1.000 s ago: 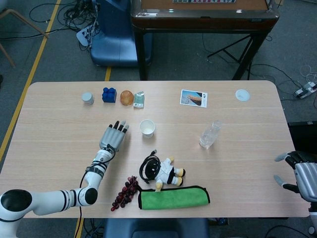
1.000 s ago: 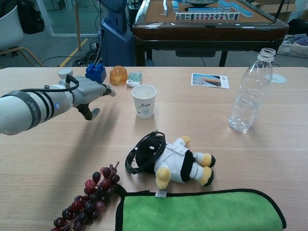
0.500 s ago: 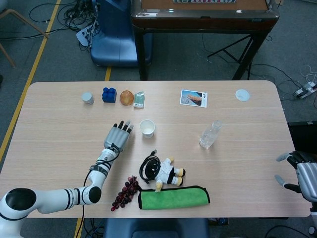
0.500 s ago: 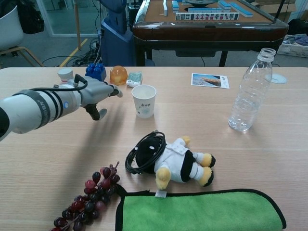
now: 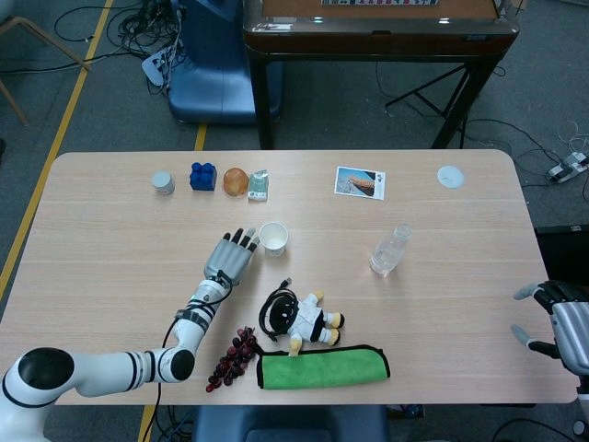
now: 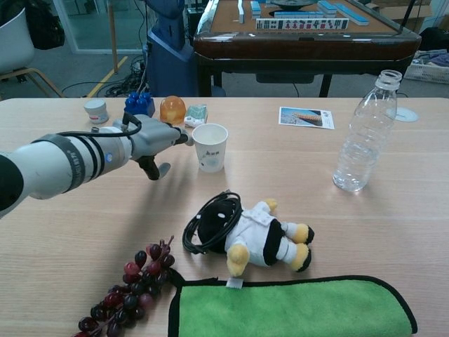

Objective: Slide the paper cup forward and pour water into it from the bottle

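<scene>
A white paper cup (image 5: 273, 238) (image 6: 210, 147) stands upright near the table's middle. My left hand (image 5: 231, 258) (image 6: 157, 139) is just left of it, fingers stretched out toward the cup, holding nothing; its fingertips are close to the cup's side, contact unclear. A clear, uncapped plastic bottle (image 5: 390, 250) (image 6: 363, 135) stands upright to the right of the cup. My right hand (image 5: 558, 321) hovers off the table's right edge, far from the bottle, fingers apart and empty; the chest view does not show it.
A panda plush with a black cable (image 5: 300, 319) lies in front of the cup, with a green cloth (image 5: 320, 366) and grapes (image 5: 234, 357) nearer me. Behind sit a small jar (image 5: 163, 182), blue block (image 5: 202, 176), orange ball (image 5: 236, 180), a card (image 5: 360, 182) and a flat white disc.
My left hand has moved right and slightly nearer me, closing the gap to the paper cup. Cup, bottle and right hand have stayed put.
</scene>
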`<state>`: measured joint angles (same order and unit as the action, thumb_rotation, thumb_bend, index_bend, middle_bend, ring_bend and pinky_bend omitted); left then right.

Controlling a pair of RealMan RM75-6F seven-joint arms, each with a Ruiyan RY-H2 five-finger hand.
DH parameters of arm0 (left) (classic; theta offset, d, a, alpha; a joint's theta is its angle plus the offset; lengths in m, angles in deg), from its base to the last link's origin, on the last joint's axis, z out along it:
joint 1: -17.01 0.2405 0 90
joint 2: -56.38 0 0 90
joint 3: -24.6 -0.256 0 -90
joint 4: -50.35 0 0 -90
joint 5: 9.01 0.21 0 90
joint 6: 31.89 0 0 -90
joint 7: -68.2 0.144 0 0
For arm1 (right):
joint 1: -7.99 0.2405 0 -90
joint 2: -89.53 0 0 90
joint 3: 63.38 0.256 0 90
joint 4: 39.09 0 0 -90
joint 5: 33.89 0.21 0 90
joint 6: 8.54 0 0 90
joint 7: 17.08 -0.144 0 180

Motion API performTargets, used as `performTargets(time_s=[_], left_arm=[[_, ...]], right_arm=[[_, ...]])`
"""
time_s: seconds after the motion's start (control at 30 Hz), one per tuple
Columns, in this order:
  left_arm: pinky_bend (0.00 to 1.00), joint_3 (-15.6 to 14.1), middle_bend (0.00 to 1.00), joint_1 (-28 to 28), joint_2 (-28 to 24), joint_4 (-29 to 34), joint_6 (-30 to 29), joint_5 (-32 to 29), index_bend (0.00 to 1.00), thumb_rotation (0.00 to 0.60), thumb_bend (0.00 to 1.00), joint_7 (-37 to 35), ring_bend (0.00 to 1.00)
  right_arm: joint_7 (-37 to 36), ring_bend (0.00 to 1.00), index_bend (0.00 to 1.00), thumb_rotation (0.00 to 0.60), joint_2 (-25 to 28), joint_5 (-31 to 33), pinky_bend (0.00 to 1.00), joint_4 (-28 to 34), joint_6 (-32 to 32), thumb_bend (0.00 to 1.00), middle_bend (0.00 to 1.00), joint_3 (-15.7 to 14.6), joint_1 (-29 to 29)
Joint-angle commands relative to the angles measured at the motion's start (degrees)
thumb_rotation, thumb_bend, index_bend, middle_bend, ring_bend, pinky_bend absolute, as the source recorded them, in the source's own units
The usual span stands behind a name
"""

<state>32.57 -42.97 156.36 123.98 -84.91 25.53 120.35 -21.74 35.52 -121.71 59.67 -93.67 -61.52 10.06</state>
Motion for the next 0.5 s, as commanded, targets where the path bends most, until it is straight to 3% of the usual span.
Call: performTargets(time_s=[0.03,0.5], left_arm=[[0.16,0.3,0.00,-0.2,0.4,-0.2,0.0,-0.6,0.00,0.600,0.54,0.0,0.00],[0.16,-0.1,0.00,-1.6,1.3,0.6,-0.4,-1.2,0.00,0.600,0.54,1.6,0.00]], right_arm=[[0.0,0.28,0.43,0.600,0.0,0.0,0.44,0.0,0.0,0.18,0.38,0.0,0.0],[0.1,0.28,0.43,0.600,0.0,-0.1,0.44,0.0,0.2,0.18,0.38,-0.1,0.1]])
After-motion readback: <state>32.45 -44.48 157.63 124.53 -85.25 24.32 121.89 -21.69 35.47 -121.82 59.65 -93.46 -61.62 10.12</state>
